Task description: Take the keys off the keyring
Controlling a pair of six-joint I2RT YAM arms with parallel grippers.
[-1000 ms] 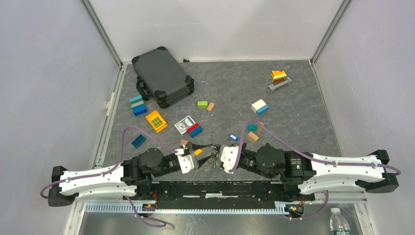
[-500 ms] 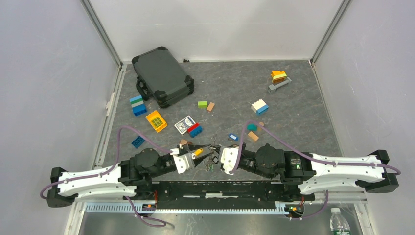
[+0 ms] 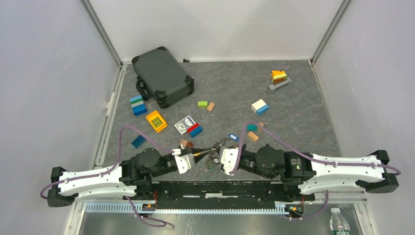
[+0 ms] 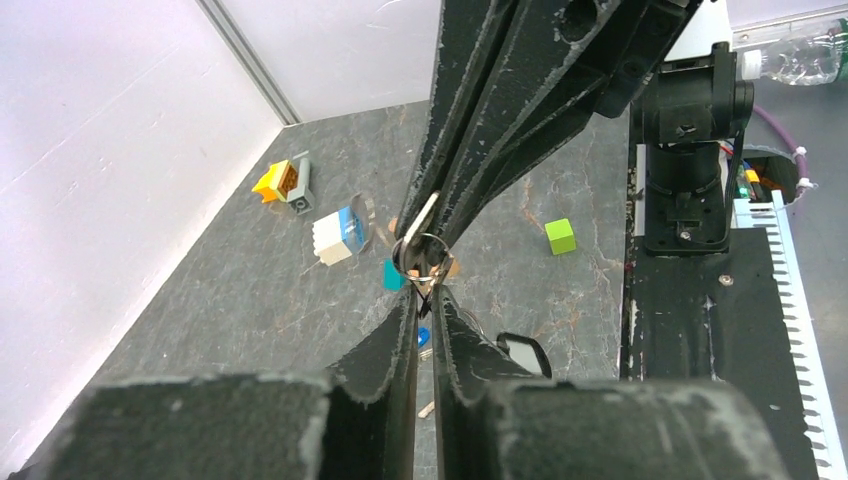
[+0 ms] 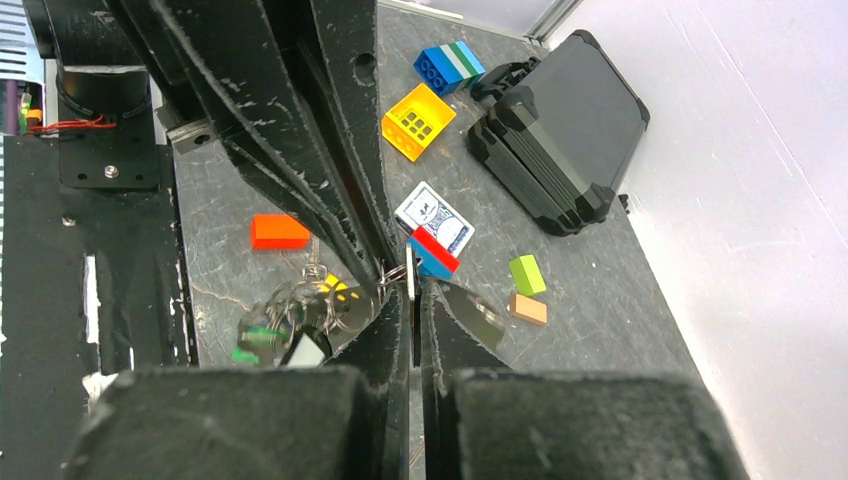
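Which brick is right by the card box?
The red-and-blue brick, beside the card box; all other bricks lie apart from it.

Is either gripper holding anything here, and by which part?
The right gripper is shut on a key, pinching its flat metal; the other keys hang beside it. The left gripper is nearly closed at the same bunch; whether it grips cannot be told.
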